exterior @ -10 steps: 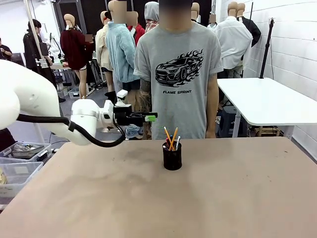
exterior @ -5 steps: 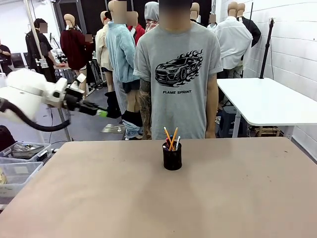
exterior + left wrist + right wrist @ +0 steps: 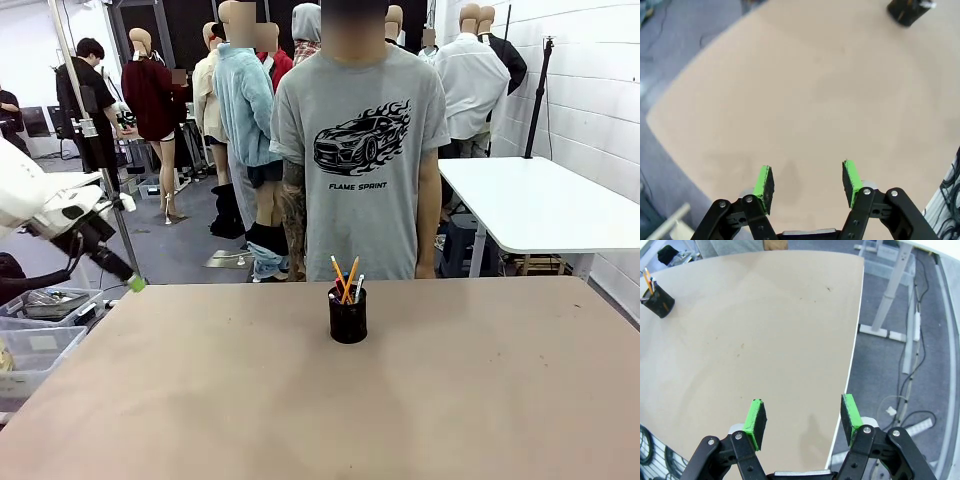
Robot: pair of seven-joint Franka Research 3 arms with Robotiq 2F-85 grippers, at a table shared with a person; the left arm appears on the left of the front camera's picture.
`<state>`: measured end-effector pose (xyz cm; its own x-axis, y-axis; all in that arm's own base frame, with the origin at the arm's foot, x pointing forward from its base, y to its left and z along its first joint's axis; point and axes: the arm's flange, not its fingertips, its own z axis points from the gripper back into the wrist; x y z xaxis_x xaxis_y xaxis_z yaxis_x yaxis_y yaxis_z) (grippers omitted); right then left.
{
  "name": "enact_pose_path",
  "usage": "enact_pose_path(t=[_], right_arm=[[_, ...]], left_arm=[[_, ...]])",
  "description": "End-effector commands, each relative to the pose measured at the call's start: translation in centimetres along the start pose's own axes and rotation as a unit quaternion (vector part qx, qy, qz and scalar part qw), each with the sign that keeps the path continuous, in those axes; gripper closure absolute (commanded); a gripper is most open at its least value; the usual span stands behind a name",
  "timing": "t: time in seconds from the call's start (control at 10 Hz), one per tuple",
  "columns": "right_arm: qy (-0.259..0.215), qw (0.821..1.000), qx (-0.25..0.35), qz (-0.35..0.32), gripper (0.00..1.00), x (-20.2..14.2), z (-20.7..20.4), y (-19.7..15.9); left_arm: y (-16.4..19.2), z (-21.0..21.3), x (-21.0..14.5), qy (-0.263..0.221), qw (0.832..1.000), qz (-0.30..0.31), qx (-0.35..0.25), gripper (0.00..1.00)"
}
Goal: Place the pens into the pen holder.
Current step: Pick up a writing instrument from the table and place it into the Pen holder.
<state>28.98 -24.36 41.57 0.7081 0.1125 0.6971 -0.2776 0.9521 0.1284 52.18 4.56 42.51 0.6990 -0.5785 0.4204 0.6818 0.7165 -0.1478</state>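
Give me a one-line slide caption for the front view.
Pens stand in the pen holder mid-table, person behind; open left hand at the table's left edge.

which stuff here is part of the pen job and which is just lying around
Job: pens, standing in the holder; left gripper and right gripper, both open and empty.

Lying about: bins left of the table; white table behind.

A robotics lab or workshop floor, by the look of it. Around the tan table runs bare grey concrete, with cables trailing across it just beside the table's edge. Behind it a person in a grey T-shirt stands; a white table is beyond it, against a white block wall.
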Motion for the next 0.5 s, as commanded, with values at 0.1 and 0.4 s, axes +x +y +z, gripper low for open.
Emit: enact_pose_path(t=[0.1, 0.4], right_arm=[[0.002, 1.000, 0.004, 0.006, 0.25, 0.0, 0.0, -0.1], [0.002, 1.000, 0.004, 0.006, 0.25, 0.0, 0.0, -0.1]], left_arm=[[0.0, 0.0, 0.0, 0.000, 1.000, 0.000, 0.000, 0.28], [0.0, 0.0, 0.0, 0.000, 1.000, 0.000, 0.000, 0.28]])
